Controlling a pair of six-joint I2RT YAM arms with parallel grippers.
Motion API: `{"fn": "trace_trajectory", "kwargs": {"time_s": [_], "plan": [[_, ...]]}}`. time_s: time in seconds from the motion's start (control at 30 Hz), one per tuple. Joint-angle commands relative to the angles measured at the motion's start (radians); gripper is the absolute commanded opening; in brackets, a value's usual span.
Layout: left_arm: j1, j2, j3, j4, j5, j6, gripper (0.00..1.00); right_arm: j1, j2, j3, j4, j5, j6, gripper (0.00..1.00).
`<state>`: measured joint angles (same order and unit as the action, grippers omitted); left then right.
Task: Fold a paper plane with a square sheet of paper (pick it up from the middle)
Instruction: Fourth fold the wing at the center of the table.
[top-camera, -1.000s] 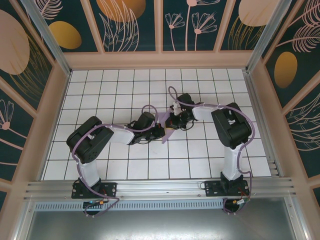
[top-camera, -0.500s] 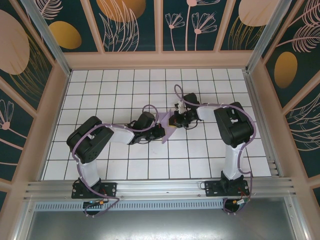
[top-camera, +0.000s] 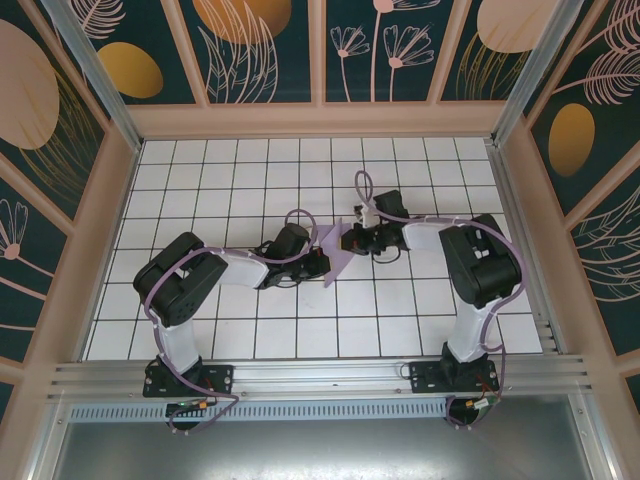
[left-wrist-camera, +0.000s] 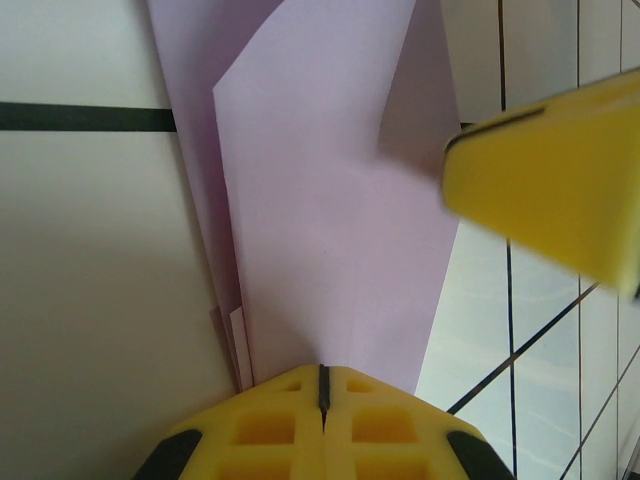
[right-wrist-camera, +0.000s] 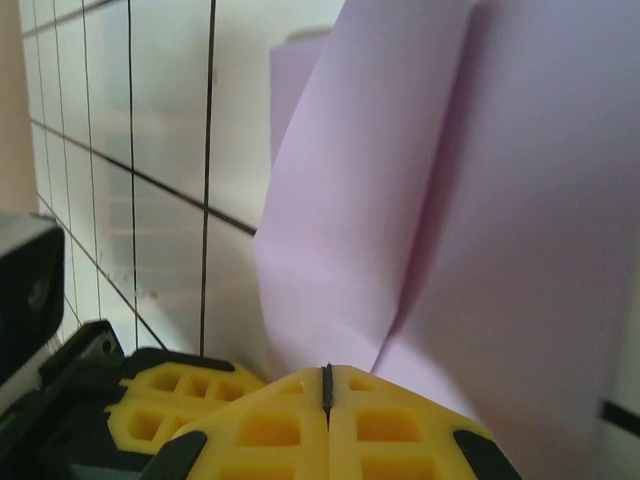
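Inside the left gripper's closed jaws, the paper plane's (left-wrist-camera: 330, 220) pinched edges are hidden.

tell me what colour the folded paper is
Plain lilac-purple, no pattern; the folded paper shows best in the left wrist view.

Seen from above, the paper (top-camera: 334, 258) sits at the middle of the desk (top-camera: 200, 170), between the two grippers. The left gripper (top-camera: 322, 264) is just left of it, and the right gripper (top-camera: 347, 240) is just right and a little higher in the frame. The arms reach in from the lower left and lower right. In each wrist view the paper runs up from the jaws at bottom centre. In the left wrist view, a finger of the right gripper sits at the upper right, beside the paper's edge.
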<state>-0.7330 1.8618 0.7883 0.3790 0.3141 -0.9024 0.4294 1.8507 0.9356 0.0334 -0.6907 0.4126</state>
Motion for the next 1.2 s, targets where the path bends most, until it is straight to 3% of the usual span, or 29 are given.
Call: {"fn": "trace_trajectory", "kwargs": {"time_s": [0.0,0.23,0.8,1.0,1.17], "plan": [[-0.006,0.086,-0.046,-0.172,-0.021,0.028,0.00,0.034,0.033,0.038,-0.005,-0.027,-0.055,0.05],[-0.006,0.092,-0.051,-0.175,-0.024,0.018,0.00,0.038,0.139,0.131,-0.042,0.000,-0.069,0.05],[-0.004,0.086,-0.073,-0.172,-0.015,0.017,0.00,-0.156,0.326,0.378,-0.059,0.066,-0.034,0.04],[-0.004,0.080,-0.035,-0.219,-0.040,0.058,0.00,-0.200,0.267,0.420,-0.058,0.036,-0.016,0.05],[0.001,0.063,0.044,-0.316,-0.093,0.170,0.00,-0.193,0.144,0.343,-0.037,0.022,-0.010,0.05]]}}
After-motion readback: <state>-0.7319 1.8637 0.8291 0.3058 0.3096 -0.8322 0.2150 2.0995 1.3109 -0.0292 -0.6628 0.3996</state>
